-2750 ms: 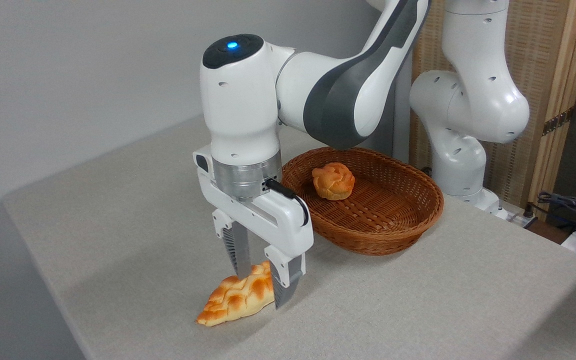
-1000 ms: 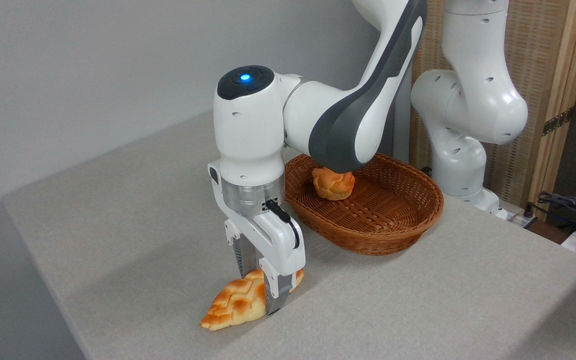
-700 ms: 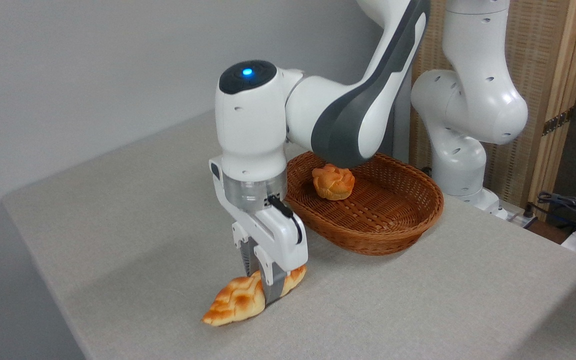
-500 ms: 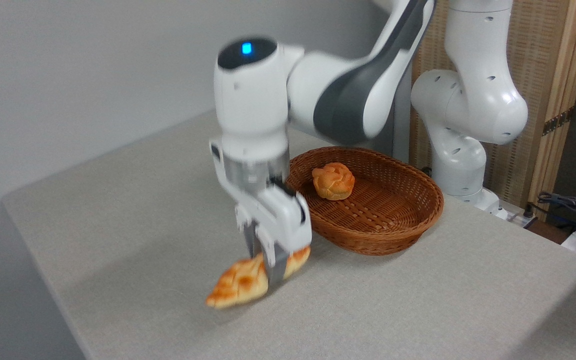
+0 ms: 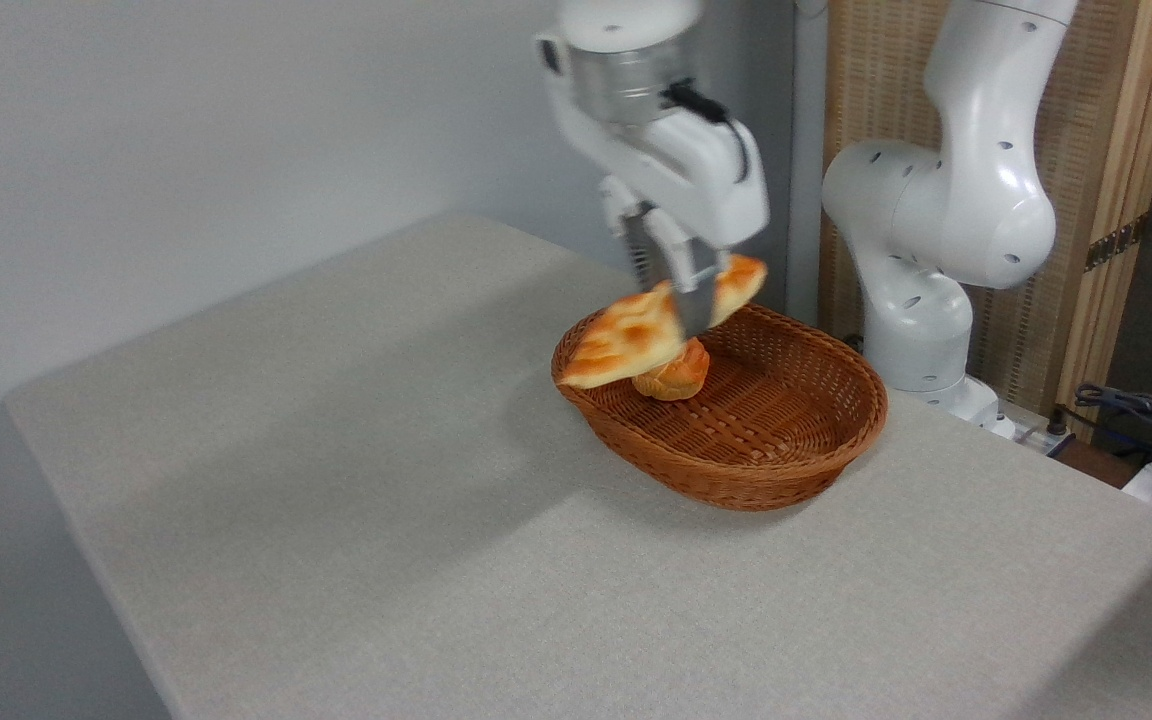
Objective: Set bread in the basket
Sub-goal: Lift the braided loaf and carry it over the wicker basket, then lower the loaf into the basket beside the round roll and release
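- Camera view, fixed, looking across the tabletop (image 5: 336, 480) toward the arm's base at the right.
- End effector (image 5: 678, 300): fingers drawn in and pinching the bread (image 5: 636, 335) across its width, a little toward its upper, right-hand end; slightly motion-blurred.
- Bread: off the tabletop, held in the air above the left end of the basket (image 5: 786, 450). Long axis tilted, the right tip high near the fingers, the left tip drooping down and out past the basket's left rim.
- Key relation: the basket's open floor lies below and to the right of the end effector; as it hangs, the bread's lower tip looks to overhang the rim, so a drop from here may catch the edge.
- Bun (image 5: 674, 375): already inside the basket, directly under the bread and partly hidden by it; whether the two touch cannot be told.
- Arm pose: wrist raised near the top of the frame, fingers pointing downward with a slight lean; upper links out of view, base column standing behind the basket's right end.
- Judgement: carry is nearly done; only the release remains.
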### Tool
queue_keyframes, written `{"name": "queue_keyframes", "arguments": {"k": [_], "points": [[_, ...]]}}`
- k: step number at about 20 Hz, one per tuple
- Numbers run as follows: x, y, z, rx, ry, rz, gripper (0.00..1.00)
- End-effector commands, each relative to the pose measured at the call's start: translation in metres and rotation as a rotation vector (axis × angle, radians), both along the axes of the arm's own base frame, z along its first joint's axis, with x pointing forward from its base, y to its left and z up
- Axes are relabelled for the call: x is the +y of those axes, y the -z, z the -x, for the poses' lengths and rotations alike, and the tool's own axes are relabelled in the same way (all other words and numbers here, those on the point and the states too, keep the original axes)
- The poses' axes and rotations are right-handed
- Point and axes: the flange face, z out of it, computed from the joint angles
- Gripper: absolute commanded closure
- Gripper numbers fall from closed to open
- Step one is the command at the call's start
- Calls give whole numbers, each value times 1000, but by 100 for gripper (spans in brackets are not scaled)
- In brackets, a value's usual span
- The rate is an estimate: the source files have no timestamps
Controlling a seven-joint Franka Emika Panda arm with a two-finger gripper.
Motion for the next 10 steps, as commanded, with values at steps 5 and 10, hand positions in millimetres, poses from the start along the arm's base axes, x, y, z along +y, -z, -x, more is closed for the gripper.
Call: {"name": "queue_keyframes", "arguments": {"k": [5, 10], "points": [[-26, 97, 47, 120, 200, -48, 34], [-30, 121, 44, 112, 236, -100, 0]]}}
